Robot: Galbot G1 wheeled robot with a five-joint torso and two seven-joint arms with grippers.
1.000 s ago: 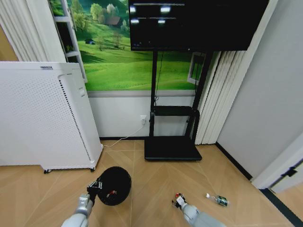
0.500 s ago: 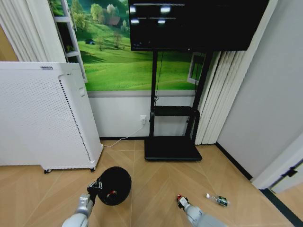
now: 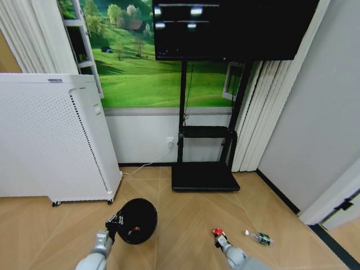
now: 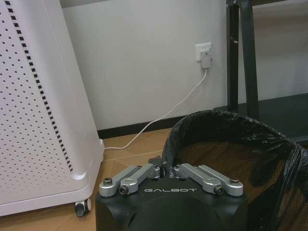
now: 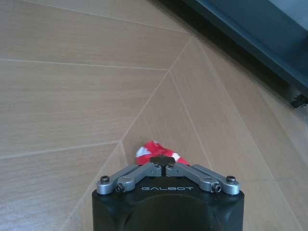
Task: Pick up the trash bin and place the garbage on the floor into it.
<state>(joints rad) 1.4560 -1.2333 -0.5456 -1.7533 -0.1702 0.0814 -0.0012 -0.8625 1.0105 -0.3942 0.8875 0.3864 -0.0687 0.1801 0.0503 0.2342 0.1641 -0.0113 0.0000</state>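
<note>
The trash bin [image 3: 136,220], a small black mesh basket lined with a black bag, sits low on the near left of the wooden floor [image 3: 180,208], with something small and red inside it. The left end effector [image 3: 115,221] is clamped shut on the bin's rim; in the left wrist view its fingers [image 4: 155,169] meet on the bag-covered edge of the bin [image 4: 231,159].

To the right, at about the same depth, the right end effector [image 3: 219,239] is closed just short of a red-and-white scrap [image 3: 216,232]. In the right wrist view the scrap [image 5: 153,149] lies beyond the pinched fingertips of the right end effector [image 5: 162,160], with the floor planks [image 5: 72,91] beyond it.

A little farther right, a small clear bottle [image 3: 258,237] with a green label lies on its side on the floor, apart from the scrap.

Behind the bin to the left stands a tall white perforated appliance [image 3: 50,140] on castors, its cord running to a wall socket [image 4: 204,53]. At the far middle a black TV stand [image 3: 205,152] carries a dark screen [image 3: 230,28] against the wall.
</note>
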